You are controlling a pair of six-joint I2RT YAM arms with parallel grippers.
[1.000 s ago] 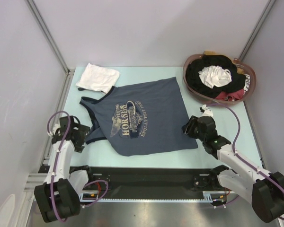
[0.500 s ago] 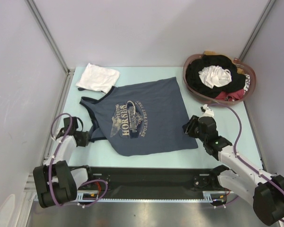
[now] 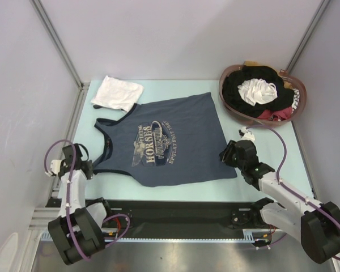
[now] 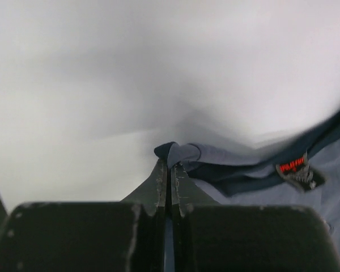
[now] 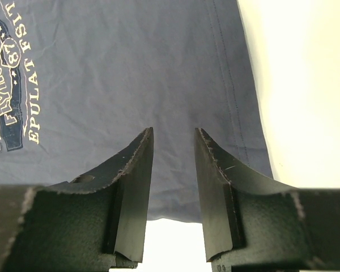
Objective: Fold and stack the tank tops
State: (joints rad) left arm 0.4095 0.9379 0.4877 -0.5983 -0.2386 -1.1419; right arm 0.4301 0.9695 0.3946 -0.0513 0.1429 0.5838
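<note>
A slate grey-blue tank top (image 3: 170,141) with a printed front lies flat on the pale table. My left gripper (image 3: 86,168) is at its near left strap. In the left wrist view its jaws (image 4: 169,165) are shut, with a fold of the strap (image 4: 184,153) pinched at the tips. My right gripper (image 3: 226,153) sits at the top's near right corner. There its fingers (image 5: 174,131) stand open over the blue cloth (image 5: 130,68) just inside the hem, with nothing between them. A white tank top (image 3: 117,92) lies folded at the back left.
A brown oval basket (image 3: 221,90) at the back right holds a jumble of black, white and red clothes. Metal frame posts and grey walls close in the table (image 3: 175,85) on the left, right and back.
My left gripper has shut on the strap and drawn back to the left, pulling the strap out with it. My right gripper has barely moved and its fingers have narrowed a little.
</note>
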